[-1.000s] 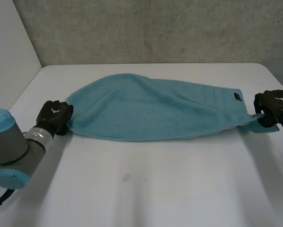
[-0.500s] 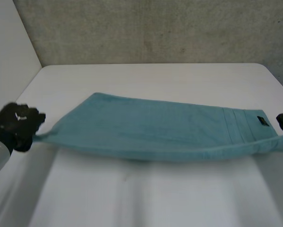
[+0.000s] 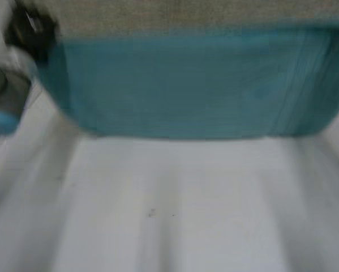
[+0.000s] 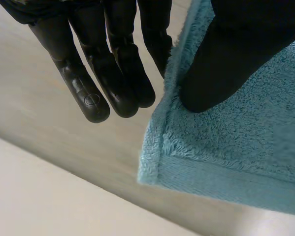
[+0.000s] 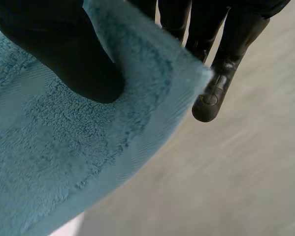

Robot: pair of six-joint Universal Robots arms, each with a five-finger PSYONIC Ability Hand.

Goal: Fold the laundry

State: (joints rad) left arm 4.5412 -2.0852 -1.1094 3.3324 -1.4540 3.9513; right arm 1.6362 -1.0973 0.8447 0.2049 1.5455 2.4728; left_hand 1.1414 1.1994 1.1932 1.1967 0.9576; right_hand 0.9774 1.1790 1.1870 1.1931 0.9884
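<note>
Head view: everything's smeared, so details are hard to make out. The teal towel (image 3: 197, 85) is stretched wide in the air over the white table (image 3: 169, 215), grey wall (image 3: 186, 14) behind it. Can't tell if its bottom edge touches the tabletop. The left hand (image 3: 29, 29) is a dark blob at the towel's upper left corner, grip unreadable from here. The left arm (image 3: 2, 90) sits just below it, partly cut off. The towel's right end runs out of frame. Plenty of bare table in front of the cloth.

Left wrist view: much clearer. The thumb (image 4: 226, 64) presses on the towel's face near a corner, w/ the straight fingers (image 4: 115, 73) on the other side of the hem, so the left hand is pinching the edge. The corner tip pokes free just past the thumb. Bg is a pale blur.

Right wrist view: the right hand (image 5: 63, 54) does the same at the opposite corner, thumb on the terry and straight fingers (image 5: 221, 73) behind the hem, cloth nipped between. The fingers are mostly hidden by the towel, tips peeking past the corner. Bg blurred too.
</note>
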